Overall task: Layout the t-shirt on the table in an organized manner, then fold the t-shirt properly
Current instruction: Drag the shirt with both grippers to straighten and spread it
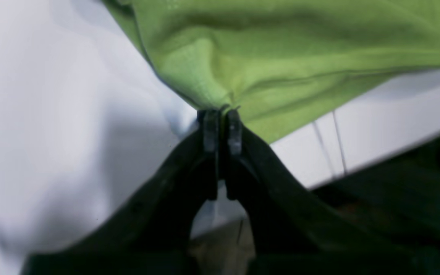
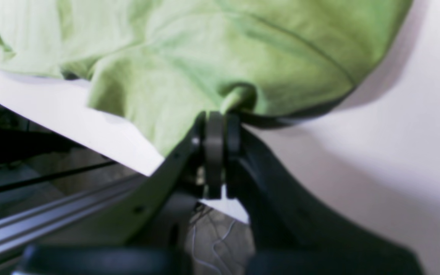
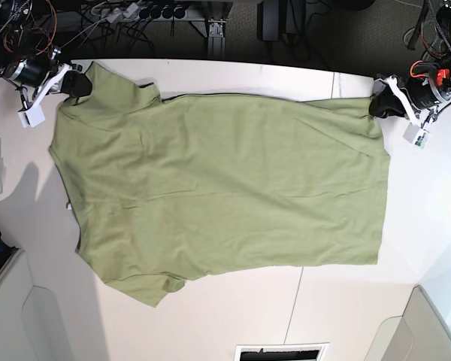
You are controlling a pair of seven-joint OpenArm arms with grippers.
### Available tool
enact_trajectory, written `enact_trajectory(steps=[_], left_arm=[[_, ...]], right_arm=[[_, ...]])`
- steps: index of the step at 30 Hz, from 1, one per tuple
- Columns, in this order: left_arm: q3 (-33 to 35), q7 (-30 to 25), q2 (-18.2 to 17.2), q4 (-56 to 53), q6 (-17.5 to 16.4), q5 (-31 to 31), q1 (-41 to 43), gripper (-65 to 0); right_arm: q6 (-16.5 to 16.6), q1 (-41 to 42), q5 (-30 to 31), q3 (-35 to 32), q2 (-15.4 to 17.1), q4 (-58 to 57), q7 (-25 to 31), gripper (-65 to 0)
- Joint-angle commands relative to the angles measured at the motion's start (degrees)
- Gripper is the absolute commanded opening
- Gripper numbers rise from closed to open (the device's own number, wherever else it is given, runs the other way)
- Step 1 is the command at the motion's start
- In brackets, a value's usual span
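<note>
one t-shirt [image 3: 225, 188] is spread out, its far edge held up off the one white surface [image 3: 233, 323], a sleeve at the near left. two tools: the left tool [image 1: 222, 110] and the right tool [image 2: 220, 114] are each clenched on a far corner of it.

Olive t-shirt [image 3: 225, 188] spread out, far edge raised above white table [image 3: 233, 323], left end effector [image 3: 379, 105] and right end effector [image 3: 79, 83] pinching far corners
</note>
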Motion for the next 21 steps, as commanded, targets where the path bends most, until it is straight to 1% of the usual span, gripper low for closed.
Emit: enact_trajectory(steps=[1,3,4,9,12,16,18,21], left_arm=[[-0.4,1.6,-1.8,1.5,-0.2,-2.1,0.1,-65.0],[-0.4,4.2,-3.2,3.0,-0.2,-6.0,0.1,-65.0],[-0.4,4.6,-3.6,3.7,-0.2,-6.7,0.1,-65.0],[-0.5,3.3,-4.9,5.2,-0.2,-6.7,-0.2,-65.0],[-0.4,1.8,-4.9,5.2,-0.2,-5.1,-1.1,-65.0],[-0.4,-2.6,-4.9,5.2,-0.2,-1.5,-2.2,-65.0],[-0.4,-4.6,-4.9,5.0,-0.2,0.6,-2.2,-65.0],[-0.4,-5.5,-4.8,4.6,-0.2,1.7,-2.2,-65.0]], right_arm=[[0.5,0.2,2.0,1.2,0.9,1.6,0.1,-65.0],[0.9,0.3,2.8,2.5,0.9,2.7,-0.2,-65.0],[1.1,0.3,3.3,3.3,0.9,3.4,-0.3,-65.0],[1.1,0.5,3.9,5.2,1.1,7.5,0.4,-65.0],[1.1,2.2,3.5,5.2,1.2,8.2,1.7,-65.0],[1.1,6.8,0.5,5.1,1.2,7.4,4.6,-65.0],[1.1,9.7,-0.3,5.0,1.1,6.2,4.7,-65.0],[1.1,14.6,-1.0,4.3,1.1,3.2,5.1,-65.0]])
